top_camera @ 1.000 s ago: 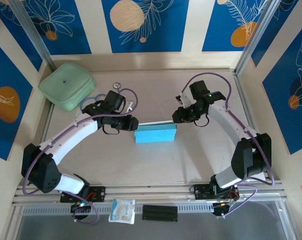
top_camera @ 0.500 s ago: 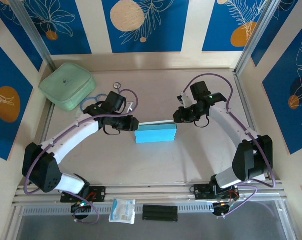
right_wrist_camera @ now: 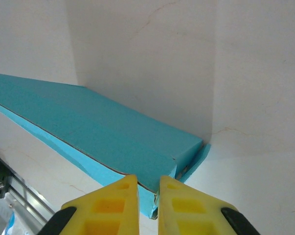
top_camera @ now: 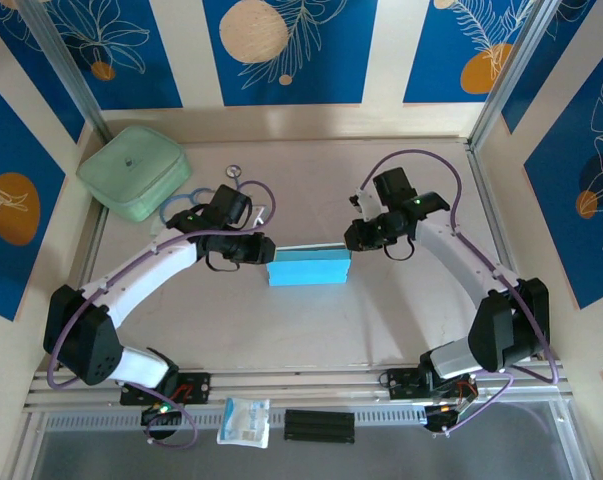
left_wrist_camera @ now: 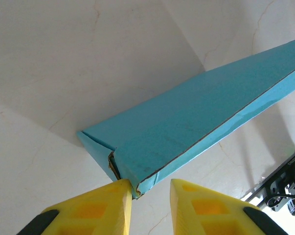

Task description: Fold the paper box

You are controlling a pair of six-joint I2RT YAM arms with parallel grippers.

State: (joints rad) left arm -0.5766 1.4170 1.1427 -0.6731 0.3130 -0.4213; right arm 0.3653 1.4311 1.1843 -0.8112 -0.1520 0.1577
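Observation:
The paper box [top_camera: 309, 268] lies as a sky-blue box with raised sides at the middle of the table. My left gripper [top_camera: 264, 250] is at its left end and my right gripper [top_camera: 353, 238] at its right end. In the left wrist view the yellow fingers stand apart around the box's [left_wrist_camera: 186, 132] ragged near corner; that corner touches one fingertip [left_wrist_camera: 123, 185], and bare table shows in the left gripper's [left_wrist_camera: 149, 183] gap. In the right wrist view the right gripper [right_wrist_camera: 147, 178] is drawn in to a narrow gap on the box's [right_wrist_camera: 103, 132] corner edge.
A pale green rounded case [top_camera: 134, 172] sits at the back left. A small clear-white packet [top_camera: 244, 421] and a black strip [top_camera: 319, 425] lie on the rail at the near edge. Bare table [top_camera: 281, 330] stretches in front of the box.
The right gripper's jaws have drawn closer together on the box's right corner, and that wrist has shifted slightly left. The left gripper has narrowed a little. The box has barely moved.

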